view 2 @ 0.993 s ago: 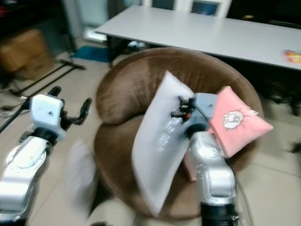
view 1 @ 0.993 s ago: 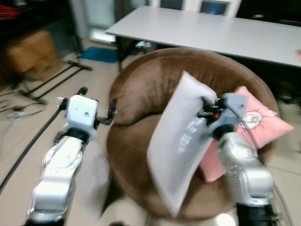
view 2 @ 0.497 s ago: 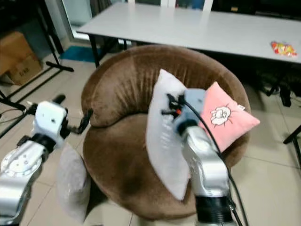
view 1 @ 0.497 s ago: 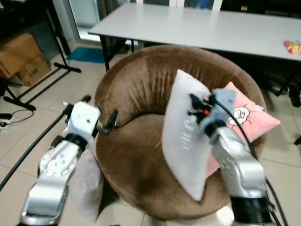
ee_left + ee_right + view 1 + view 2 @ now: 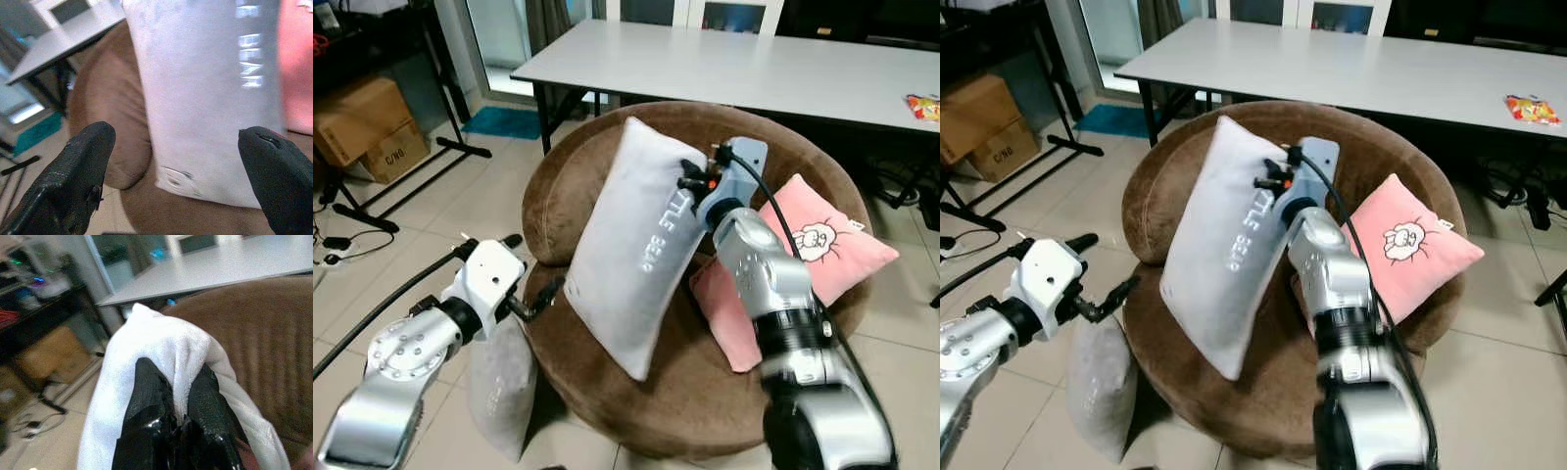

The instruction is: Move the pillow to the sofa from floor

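**A:** Because the right tool (image 5: pixel 1271 176) grips only a small fold at the top corner of the large light grey rectangular fabric pillow (image 5: pixel 641 259), I think the pillow can slip out before it is well placed. The right wrist view shows the two black fingers (image 5: pixel 146 401) pinched together on a thin bunch of cloth, nothing more.

**B:** Where is the pillow now?

**A:** It hangs tilted over the seat of the round brown plush sofa (image 5: pixel 597 186). The top corner is up near the backrest, and the lower corner is down close to the seat cushion; I cannot tell if it already touches. If the tool lets go while the pillow stands so steep, in my judgement it may fall forward toward the front edge and down to the tiled floor (image 5: pixel 431 225).

**B:** Anything else in the way?

**A:** The pink square cushion with a cartoon print (image 5: pixel 803 264) leans just beside it, behind the right arm, so a swing of that arm could push it. The left tool (image 5: pixel 514 269) is spread wide and holds nothing, low at the sofa's front. Just below it a second grey pillow (image 5: pixel 499 377) stands on the floor against the sofa.

**B:** How does the held pillow look?

**A:** Soft and full, slightly curved, with pale raised letters along one face.
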`<state>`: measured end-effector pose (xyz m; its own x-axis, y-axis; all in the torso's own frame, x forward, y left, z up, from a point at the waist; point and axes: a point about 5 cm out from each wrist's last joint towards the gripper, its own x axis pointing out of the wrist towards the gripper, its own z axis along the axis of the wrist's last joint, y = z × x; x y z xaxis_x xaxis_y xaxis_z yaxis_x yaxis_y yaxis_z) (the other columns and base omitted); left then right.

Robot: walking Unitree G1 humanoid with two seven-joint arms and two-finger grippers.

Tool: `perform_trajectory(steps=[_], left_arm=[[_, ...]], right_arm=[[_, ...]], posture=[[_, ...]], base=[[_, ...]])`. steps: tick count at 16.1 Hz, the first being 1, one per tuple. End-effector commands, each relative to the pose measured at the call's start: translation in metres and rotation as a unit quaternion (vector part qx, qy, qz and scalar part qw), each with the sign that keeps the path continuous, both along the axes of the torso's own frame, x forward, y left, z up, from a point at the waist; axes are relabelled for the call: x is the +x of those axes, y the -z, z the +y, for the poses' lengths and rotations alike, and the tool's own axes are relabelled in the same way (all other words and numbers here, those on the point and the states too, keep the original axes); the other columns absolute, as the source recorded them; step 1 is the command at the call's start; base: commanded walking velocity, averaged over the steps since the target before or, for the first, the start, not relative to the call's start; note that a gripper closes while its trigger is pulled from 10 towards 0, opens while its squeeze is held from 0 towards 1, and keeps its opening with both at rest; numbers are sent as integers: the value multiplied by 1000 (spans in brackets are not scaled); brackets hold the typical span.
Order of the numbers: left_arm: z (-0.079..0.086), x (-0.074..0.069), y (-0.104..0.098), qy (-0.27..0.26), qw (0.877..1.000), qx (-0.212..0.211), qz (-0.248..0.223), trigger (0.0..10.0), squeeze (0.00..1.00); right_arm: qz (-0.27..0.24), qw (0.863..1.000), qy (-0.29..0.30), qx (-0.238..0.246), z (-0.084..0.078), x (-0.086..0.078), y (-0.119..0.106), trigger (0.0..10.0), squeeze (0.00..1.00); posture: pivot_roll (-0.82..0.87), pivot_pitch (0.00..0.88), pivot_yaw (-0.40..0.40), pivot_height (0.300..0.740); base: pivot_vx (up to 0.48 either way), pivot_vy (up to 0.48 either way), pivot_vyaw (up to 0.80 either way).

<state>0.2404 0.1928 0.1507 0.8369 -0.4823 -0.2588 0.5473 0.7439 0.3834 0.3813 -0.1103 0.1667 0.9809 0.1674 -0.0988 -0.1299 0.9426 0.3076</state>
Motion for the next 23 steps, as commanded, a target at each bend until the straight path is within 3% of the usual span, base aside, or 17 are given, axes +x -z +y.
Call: perform_trajectory(steps=[1,2,3,5,8,9,10,13,15,17,18,19,20,23], left_arm=[[-4,-3,-4,30,1000,3,7,10000,631],[-5,-4,-3,40,999,3,12,10000,627],[-5,-4,-3,40,999,3,12,10000,627],[-5,-8,-2,47,999,3,21,10000,624],[-6,-8,-1,58,998,-4,28,10000,627],[-9,-9,0,70,997,-14,39,10000,627],[-10,-11,1,82,995,-28,56,10000,627],[-12,-17,3,102,987,-79,99,10000,635],[-13,-17,2,108,985,-90,105,10000,627],[-12,-14,-2,106,986,-89,96,10000,627],[-8,-7,-9,66,992,-89,59,10000,616],[-7,-6,-10,54,993,-88,51,10000,616],[-6,-5,-11,16,996,-89,28,10000,522],[-6,-6,-9,-73,993,-88,-21,10000,443]], right_arm=[[-20,998,51,-8,-19,8,-7,10000,0],[-9,996,79,-30,-30,9,0,10000,0],[-9,996,79,-30,-30,9,0,10000,0],[45,978,184,-85,-73,3,32,10000,0],[113,959,240,-100,-106,-17,71,10000,0],[137,952,242,-124,-114,-27,86,10000,392],[142,948,253,-132,-122,-33,92,10000,1000],[115,948,274,-113,-133,-32,84,10000,1000],[93,949,280,-113,-138,-29,75,10000,1000],[58,956,277,-81,-142,-25,64,10000,1000],[-6,971,228,-77,-140,-25,48,10000,1000],[-22,973,214,-83,-138,-26,44,10000,1000],[-55,977,185,-97,-131,-33,35,10000,1000],[-94,980,140,-104,-110,-63,20,10000,1000]], posture=[[-74,0,8,740],[-72,0,6,740],[-72,0,6,740],[-74,0,7,740],[-76,0,7,740],[-76,0,7,740],[-90,0,18,740],[-101,0,24,740],[-103,0,23,740],[-102,0,21,740],[-101,0,18,740],[-101,0,18,740],[-112,0,21,740],[-120,0,23,740]], base=[[0,0,0],[0,0,0],[0,0,0],[0,0,0],[0,0,0],[0,0,0],[0,0,0],[0,0,0],[0,0,0],[0,0,0],[0,0,0],[0,0,0],[0,0,0],[0,0,0]])
